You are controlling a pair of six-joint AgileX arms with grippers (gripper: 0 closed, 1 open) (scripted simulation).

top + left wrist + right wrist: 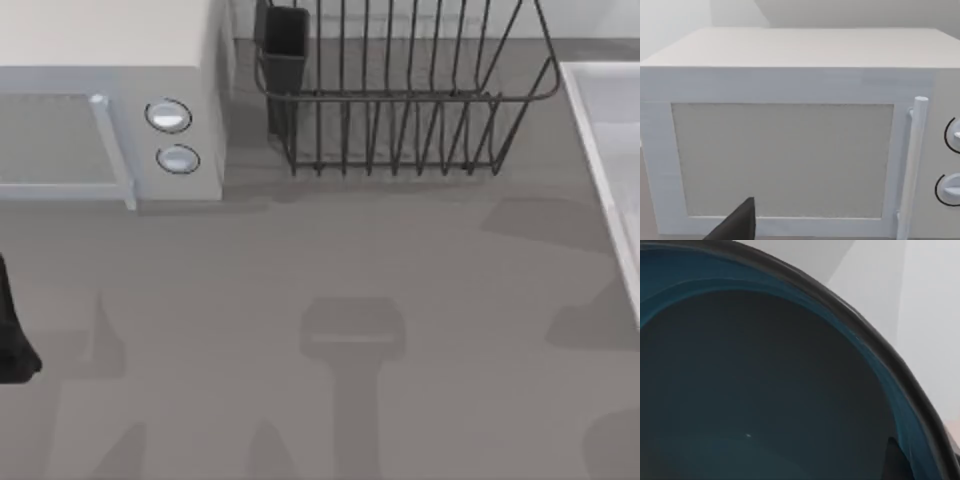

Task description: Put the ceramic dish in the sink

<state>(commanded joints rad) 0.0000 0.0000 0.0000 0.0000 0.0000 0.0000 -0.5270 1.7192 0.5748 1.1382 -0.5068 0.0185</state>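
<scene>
The ceramic dish point(765, 390) sits very close in the right wrist view, showing its dark teal-grey inside, a blue glazed band and a dark rim. My right gripper point(920, 455) is at that rim, one dark fingertip point(894, 460) against the inner wall, shut on the dish. Pale flat walls lie behind the dish. The sink point(600, 150) appears as a pale raised rim at the right edge of the top view. My left gripper point(735, 227) is parked at the table's left edge, facing the microwave door.
A white microwave point(110, 110) with two round knobs and a bar handle stands at the back left. A black wire dish rack point(400, 90) stands at the back middle. Arm shadows fall on the grey tabletop point(320, 300).
</scene>
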